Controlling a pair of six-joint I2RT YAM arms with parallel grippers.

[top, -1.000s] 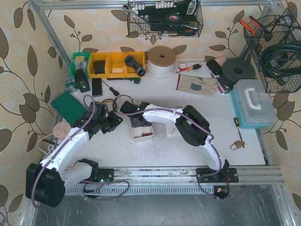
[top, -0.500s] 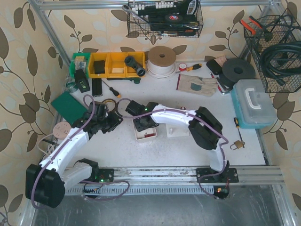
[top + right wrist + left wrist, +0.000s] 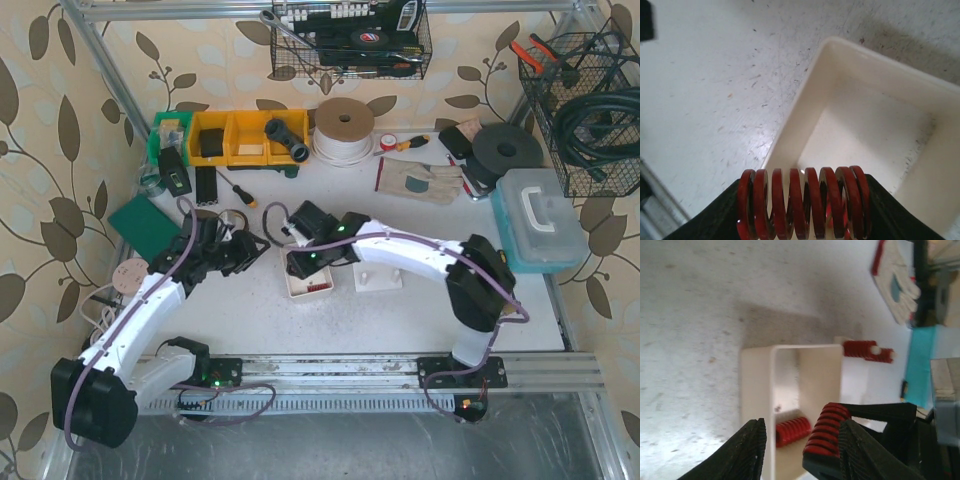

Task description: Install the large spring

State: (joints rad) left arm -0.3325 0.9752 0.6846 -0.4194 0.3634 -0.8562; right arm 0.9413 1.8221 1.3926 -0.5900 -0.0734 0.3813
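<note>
My right gripper (image 3: 802, 220) is shut on the large red spring (image 3: 802, 205), held crosswise between its fingers just above the near corner of a shallow white tray (image 3: 805, 95). In the top view this gripper (image 3: 303, 262) hangs over the tray (image 3: 312, 290). My left gripper (image 3: 802, 455) is open and empty, facing the tray's wall (image 3: 757, 390); it shows the held spring (image 3: 824, 432) and a smaller red spring (image 3: 792, 430) lying in the tray. In the top view the left gripper (image 3: 240, 250) is left of the tray.
A white fixture (image 3: 378, 277) stands right of the tray; a red spring (image 3: 867, 350) sits on it. A green pad (image 3: 145, 222), yellow bins (image 3: 240, 135), a tape roll (image 3: 343, 125), gloves (image 3: 420, 180) and a blue case (image 3: 540, 220) ring the work area.
The right arm's elbow has swung to the right while its gripper stayed over the tray with the spring. The left gripper has shifted slightly towards the tray.
</note>
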